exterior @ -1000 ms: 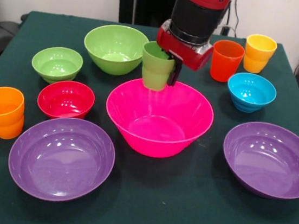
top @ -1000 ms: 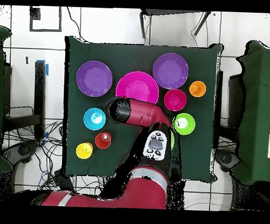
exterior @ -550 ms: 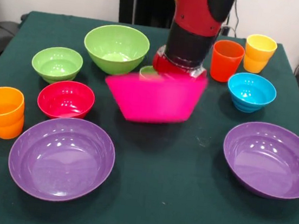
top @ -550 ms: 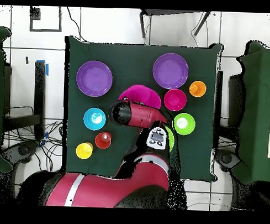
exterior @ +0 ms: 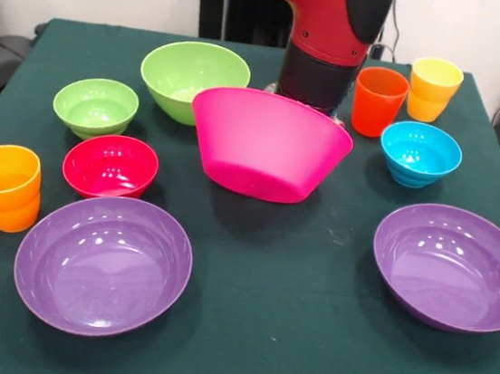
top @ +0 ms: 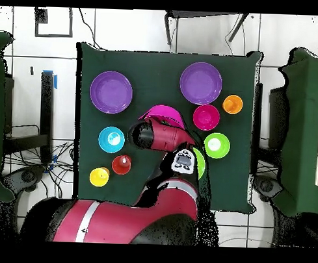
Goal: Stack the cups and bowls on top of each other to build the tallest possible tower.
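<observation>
The large hot-pink bowl (exterior: pixel 268 148) is tipped up on the table's middle, its open side turned away and its outer wall facing the front view; in the overhead view only part of the pink bowl (top: pixel 163 113) shows beyond the arm. The arm's black wrist (exterior: pixel 318 63) comes down right behind it. The gripper and the green cup are hidden by the bowl and the arm. A red-orange cup (exterior: pixel 378 101) and a yellow-orange cup (exterior: pixel 433 89) stand at the back right. An orange cup (exterior: pixel 4 186) stands at the left edge.
Two purple bowls (exterior: pixel 104 263) (exterior: pixel 453 265) lie at the front left and right. A red bowl (exterior: pixel 110 166), a small green bowl (exterior: pixel 96 106) and a larger green bowl (exterior: pixel 193 80) sit left of the pink one, a blue bowl (exterior: pixel 420 153) to its right.
The pink bowl has gone from lying flat to tipped up on its side, pushed back. The arm has come down behind it, and the green cup it held has dropped out of sight.
</observation>
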